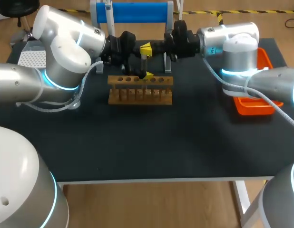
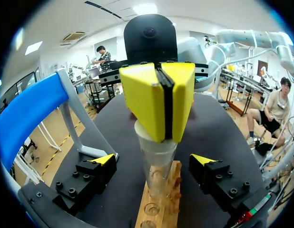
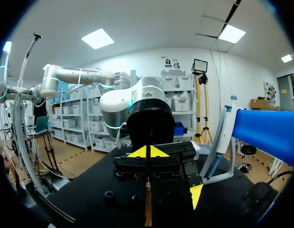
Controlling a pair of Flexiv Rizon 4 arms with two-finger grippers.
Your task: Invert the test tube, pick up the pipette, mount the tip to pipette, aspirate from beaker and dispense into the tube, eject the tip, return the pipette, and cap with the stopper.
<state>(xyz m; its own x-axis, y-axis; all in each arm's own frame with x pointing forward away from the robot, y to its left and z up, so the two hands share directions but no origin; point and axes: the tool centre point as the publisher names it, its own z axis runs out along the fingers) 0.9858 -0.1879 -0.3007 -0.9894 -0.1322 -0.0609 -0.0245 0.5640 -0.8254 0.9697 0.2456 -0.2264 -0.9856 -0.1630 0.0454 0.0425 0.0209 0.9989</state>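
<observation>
Test tube point(image 1: 143, 64) stood upright in a hole near the middle of the wooden rack point(image 1: 140, 95) on the black table point(image 1: 137, 142), with a whitish stopper point(image 2: 144, 134) seated in its mouth. The right gripper point(image 2: 164, 102) lay level over the top of the test tube, its yellow tips pressed flat together with only a dark seam between them. It sat right on the stopper, and nothing could be seen pinched between the tips. The left gripper point(image 2: 154, 160) faced it from the other side, lower down. Its fingers point(image 2: 105, 160) were spread wide, one on each side of the tube and clear of the glass, holding nothing. The pipette point(image 3: 222, 135) hung on the blue stand point(image 1: 132, 12) behind the rack. An orange tray point(image 1: 254, 107) sat near the table's right edge, partly under the right arm.
</observation>
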